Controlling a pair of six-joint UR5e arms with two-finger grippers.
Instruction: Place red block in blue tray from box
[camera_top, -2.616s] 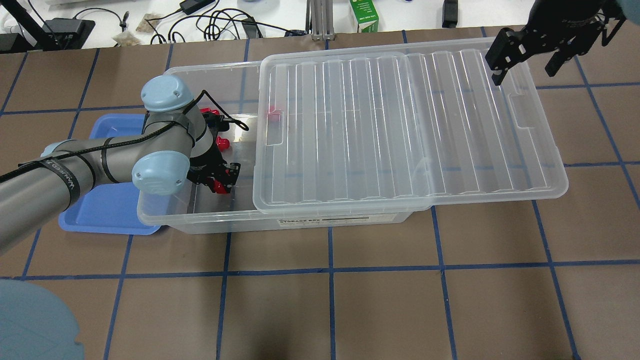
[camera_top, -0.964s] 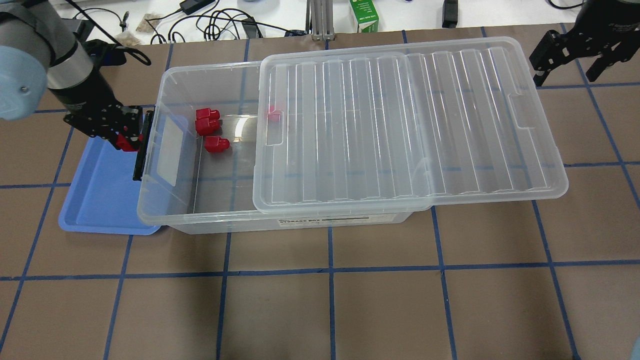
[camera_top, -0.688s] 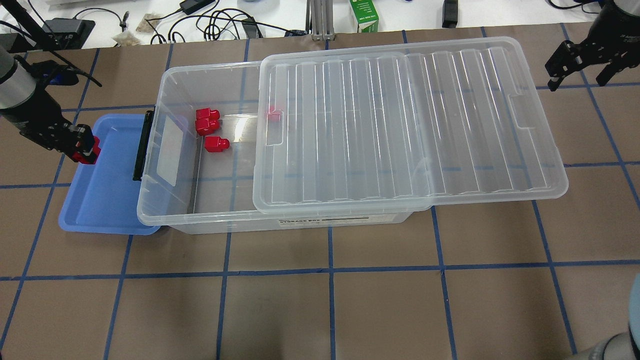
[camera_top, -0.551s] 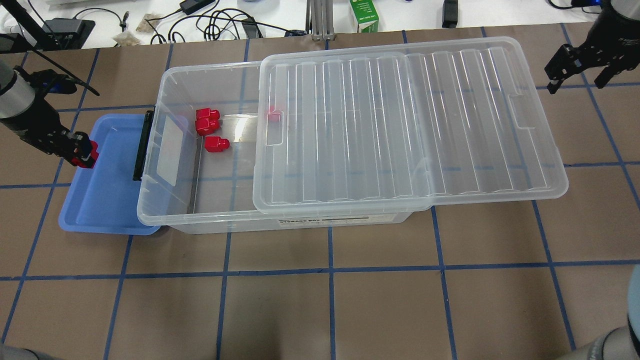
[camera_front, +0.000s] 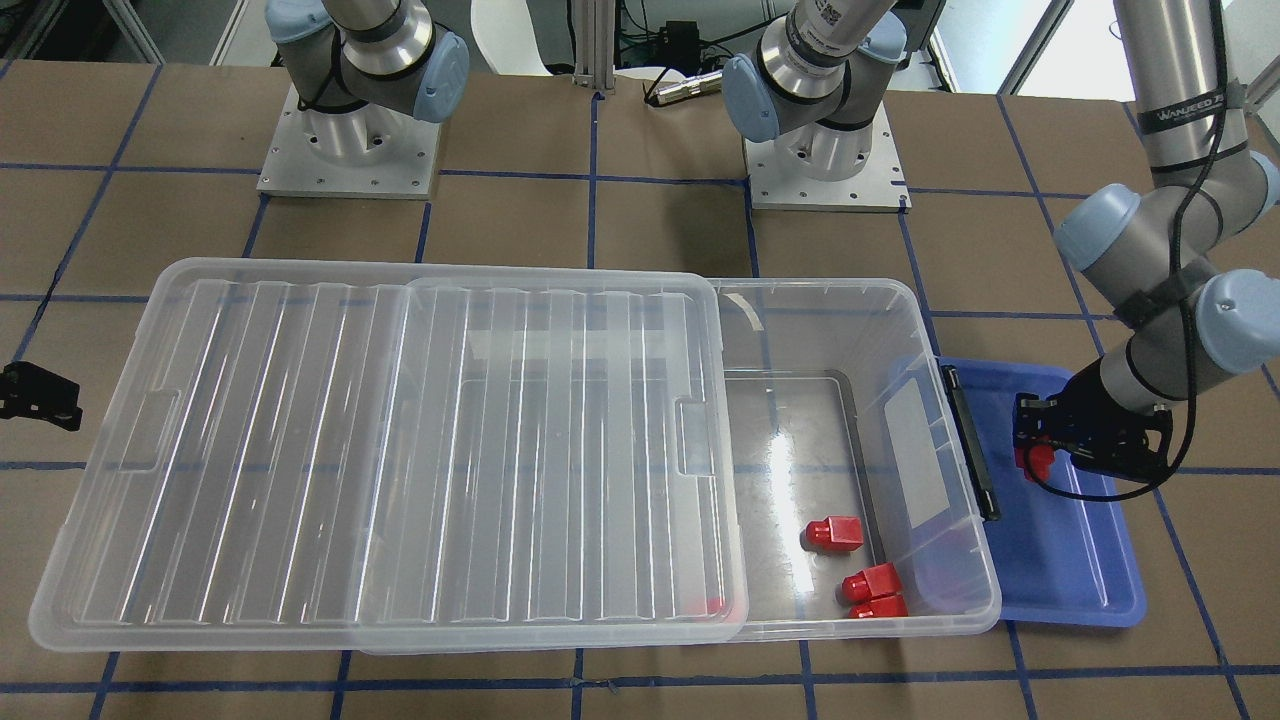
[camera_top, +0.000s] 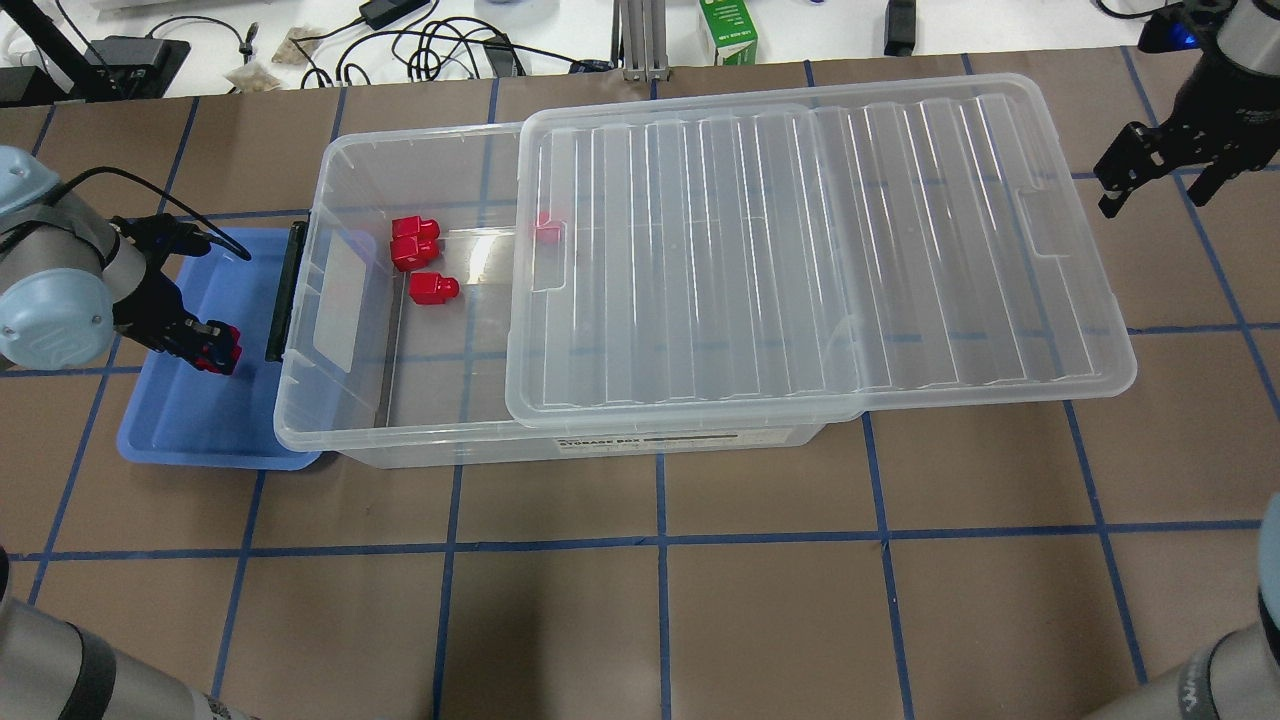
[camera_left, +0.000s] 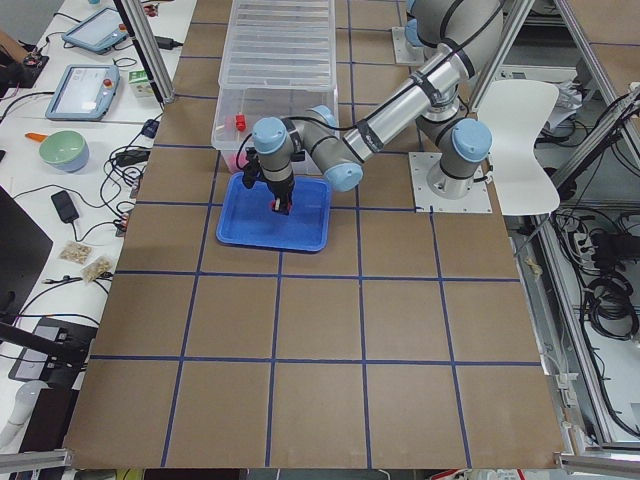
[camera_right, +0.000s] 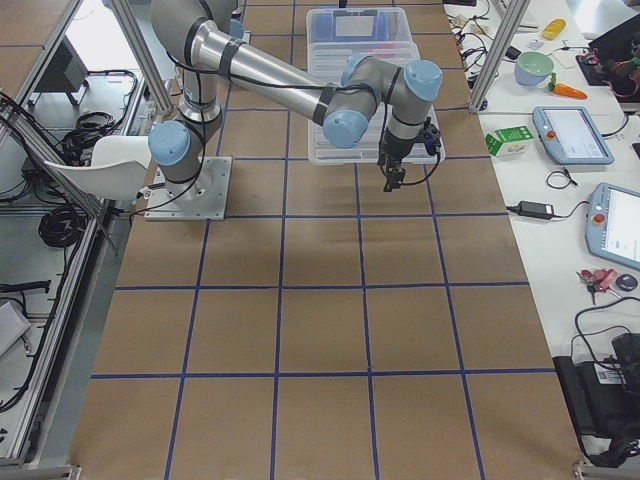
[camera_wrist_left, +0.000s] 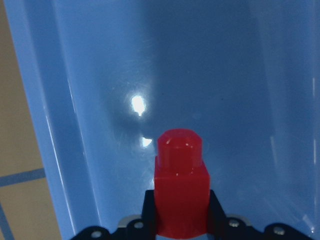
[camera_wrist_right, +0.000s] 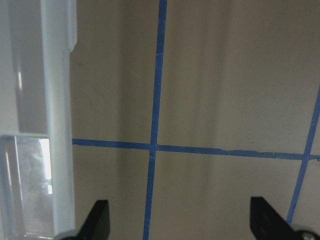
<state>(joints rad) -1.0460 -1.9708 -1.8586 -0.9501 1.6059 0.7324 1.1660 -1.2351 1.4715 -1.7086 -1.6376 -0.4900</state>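
Table (camera_top: 700, 600): brown surface with a blue tape grid.

The box (camera_top: 440, 440) lay lengthwise across the table. Its ribbed lid (camera_top: 800, 250) was slid toward the robot's right, which left the end on the robot's left uncovered. A black latch (camera_top: 284, 290) sat on that open end.

The blue tray (camera_top: 190, 420) lay just beside the latch end of the box. In the overhead view the box rim overlapped the tray's near edge.

Left gripper (camera_top: 212, 348): over the tray interior, pointing down, its fingers clamped on the red block (camera_wrist_left: 180, 200). The block's body sat between the fingers. Its nub pointed sideways. The block was on the tray side of the latch, outside the box.

Right gripper (camera_wrist_right: 182, 220): over bare table past the lid's far end on the robot's right. Its fingers stood wide apart with nothing between them.

Loose blocks in the box: two side by side (camera_top: 415, 245) and one just beside them (camera_top: 433, 288), all on the uncovered floor. A fourth (camera_top: 547, 230) showed at the lid's edge.
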